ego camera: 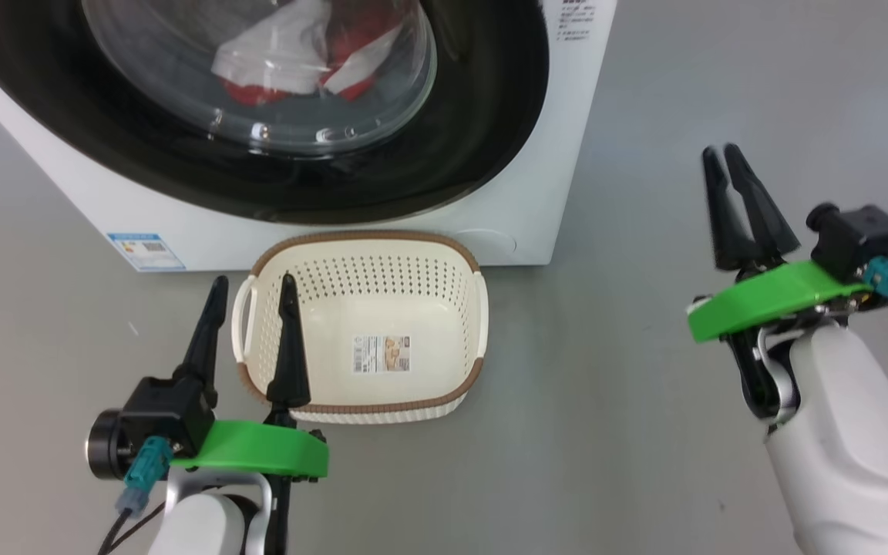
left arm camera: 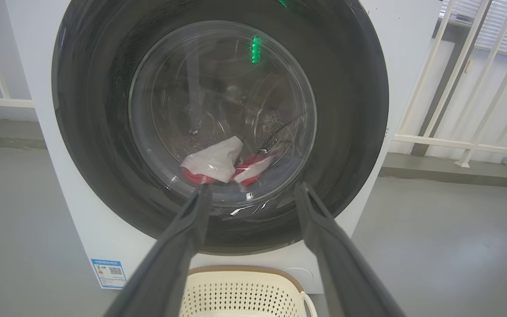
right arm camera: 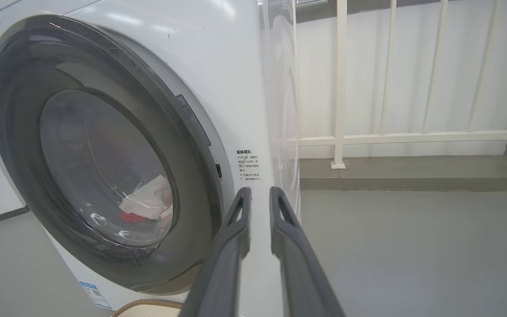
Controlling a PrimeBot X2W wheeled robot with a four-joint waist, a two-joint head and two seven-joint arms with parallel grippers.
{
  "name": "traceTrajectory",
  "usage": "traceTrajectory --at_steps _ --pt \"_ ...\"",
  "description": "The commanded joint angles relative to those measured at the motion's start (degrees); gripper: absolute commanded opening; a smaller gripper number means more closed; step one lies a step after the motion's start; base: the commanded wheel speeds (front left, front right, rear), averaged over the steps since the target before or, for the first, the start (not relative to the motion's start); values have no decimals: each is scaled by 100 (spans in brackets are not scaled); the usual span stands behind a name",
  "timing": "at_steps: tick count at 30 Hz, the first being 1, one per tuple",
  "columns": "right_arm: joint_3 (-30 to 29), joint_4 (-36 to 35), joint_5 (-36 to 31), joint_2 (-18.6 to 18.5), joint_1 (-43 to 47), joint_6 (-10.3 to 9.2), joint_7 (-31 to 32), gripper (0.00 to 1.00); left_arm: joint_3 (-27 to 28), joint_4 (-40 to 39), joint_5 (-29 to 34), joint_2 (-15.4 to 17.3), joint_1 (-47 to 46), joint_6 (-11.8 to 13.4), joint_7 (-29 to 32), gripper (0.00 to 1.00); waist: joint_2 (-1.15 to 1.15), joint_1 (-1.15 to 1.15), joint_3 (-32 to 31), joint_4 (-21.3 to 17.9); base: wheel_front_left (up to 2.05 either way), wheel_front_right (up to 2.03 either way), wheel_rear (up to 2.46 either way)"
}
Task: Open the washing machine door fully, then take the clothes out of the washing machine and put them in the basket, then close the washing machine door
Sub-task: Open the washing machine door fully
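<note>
Washing machine door (ego camera: 475,139) closed, flush on the washing machine (ego camera: 560,200), upper left to top centre of head view. Clothes (ego camera: 290,54) inside, red and white heap behind the glass at the top of the frame, low in the drum in the left wrist view. Basket (ego camera: 367,239) on the floor (ego camera: 644,424) just in front of the machine, centre frame, nothing in it but a sticker.

Left jaws spread wide, empty, lower left of head view, just beside the basket's left handle, aimed straight at the door glass.

Right jaws drawn nearly together, thin gap, pinching nothing. They sit at the right of the frame, clear of the machine's right corner, tips pointing up the frame.

Key relation: the door's right edge lies up and to the left of the right jaws. In the right wrist view it is just left of the tips. Round door, so no long axis, face toward the robot. The right arm looks nearer that edge. Handle and hinge side not clear.

First step, opening the door, not yet done.
</note>
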Motion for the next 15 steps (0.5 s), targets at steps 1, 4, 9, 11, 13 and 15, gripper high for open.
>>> traceTrajectory --at_steps 1,4,9,11,13,15 --pt "138 -104 61 23 -228 36 -36 0 136 -197 -48 79 -185 49 -42 100 0 0 159 85 0 0 0" --pt "261 76 683 23 -541 36 -24 0 66 -389 -33 72 -223 19 -65 100 0 0 350 128 0 0 0" --pt "345 317 1298 23 -1081 36 41 0 -8 -615 34 79 -262 2 -85 100 0 0 649 205 0 0 0" --pt "380 371 1588 23 -1259 36 119 0 -16 -686 36 77 -283 3 -91 100 0 0 748 238 0 0 0" --pt "401 425 1828 23 -1437 36 229 0 -31 -772 22 72 -298 1 -98 100 0 0 844 268 0 0 0" --pt "416 472 2084 23 -1605 36 377 0 -64 -875 26 66 -318 3 -105 100 0 0 942 301 0 0 0"
